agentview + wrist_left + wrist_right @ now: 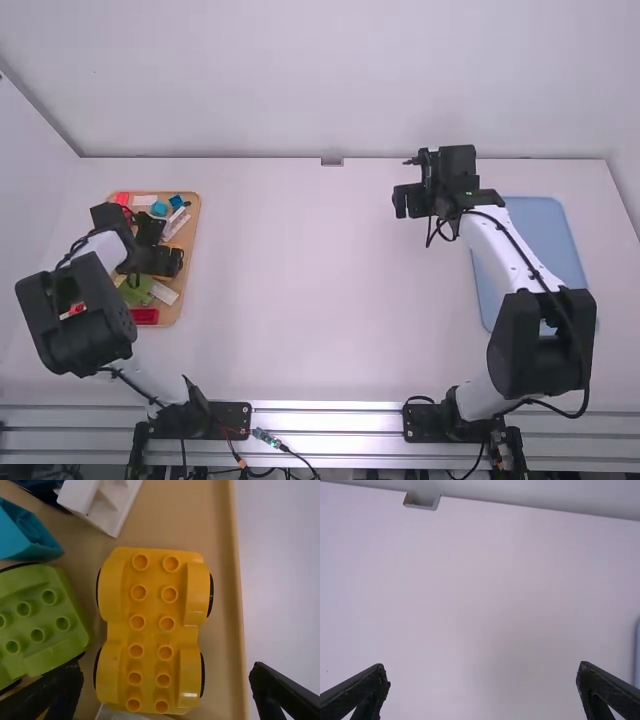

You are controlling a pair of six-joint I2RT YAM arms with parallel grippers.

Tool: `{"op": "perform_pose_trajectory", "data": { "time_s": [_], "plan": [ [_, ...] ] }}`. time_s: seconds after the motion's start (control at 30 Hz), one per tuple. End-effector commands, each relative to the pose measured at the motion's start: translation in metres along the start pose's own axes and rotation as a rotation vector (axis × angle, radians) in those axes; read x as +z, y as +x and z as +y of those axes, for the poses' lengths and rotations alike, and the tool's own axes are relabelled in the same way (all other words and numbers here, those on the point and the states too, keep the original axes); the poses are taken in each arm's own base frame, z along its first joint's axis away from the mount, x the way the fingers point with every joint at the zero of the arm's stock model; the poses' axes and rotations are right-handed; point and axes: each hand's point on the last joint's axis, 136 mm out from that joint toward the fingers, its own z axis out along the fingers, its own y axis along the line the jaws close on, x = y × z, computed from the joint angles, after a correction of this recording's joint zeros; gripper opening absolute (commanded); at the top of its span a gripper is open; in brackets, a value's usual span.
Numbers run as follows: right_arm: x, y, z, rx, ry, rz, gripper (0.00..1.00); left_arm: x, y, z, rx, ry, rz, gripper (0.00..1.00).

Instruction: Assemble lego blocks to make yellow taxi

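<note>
Left wrist view: one yellow car base [152, 636] (twelve studs [137, 622])

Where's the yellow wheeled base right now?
In the left wrist view, the yellow wheeled base lies studs-up on the wooden tray at the table's left, beside the green wheeled piece.

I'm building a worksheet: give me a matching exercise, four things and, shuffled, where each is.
1. Yellow wheeled base
2. Blue board
3. Left gripper
4. Right gripper

A. On the table, partly under the right arm
B. In the tray, studs up
C. Above the table, away from the tray
D. Over the tray

Pairs: 1B, 2A, 3D, 4C
</note>
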Motion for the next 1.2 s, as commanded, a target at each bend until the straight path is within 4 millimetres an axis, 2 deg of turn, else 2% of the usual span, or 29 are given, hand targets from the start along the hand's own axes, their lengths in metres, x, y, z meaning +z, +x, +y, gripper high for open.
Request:
{"op": "perform_pose_trajectory", "data": {
  "time_s": [0.0, 0.23, 0.37, 0.53, 0.67, 0.87, 0.93, 1.17],
  "plan": [
    [-0.003, -0.01, 0.0, -0.003, -0.001, -0.02, 0.99, 0.008, 0.01, -0.005, 0.006, 0.035, 0.02, 0.89],
    [-0.003, -0.009, 0.0, -0.002, -0.001, -0.015, 0.99, 0.009, 0.009, -0.005, 0.003, 0.038, 0.013, 0.89],
    [-0.003, -0.008, 0.001, -0.002, -0.002, -0.013, 0.99, 0.013, 0.015, 0.003, -0.046, 0.027, 0.024, 0.9],
    [-0.003, -0.007, 0.001, -0.001, -0.002, -0.008, 0.99, 0.02, 0.021, 0.001, -0.058, 0.06, 0.037, 0.9],
    [-0.003, -0.006, 0.0, -0.001, -0.002, -0.006, 0.99, 0.02, 0.018, 0.0, -0.049, 0.058, 0.028, 0.91],
    [-0.003, -0.007, 0.0, -0.001, -0.002, -0.008, 0.99, 0.027, 0.024, 0.0, -0.055, 0.064, 0.05, 0.87],
    [-0.003, -0.007, 0.0, -0.002, -0.002, -0.01, 0.99, 0.03, 0.028, -0.002, -0.038, 0.077, 0.062, 0.83],
    [-0.003, -0.006, 0.0, 0.0, -0.002, -0.006, 0.99, 0.032, 0.023, -0.001, -0.031, 0.066, 0.048, 0.77]
  ]
}}
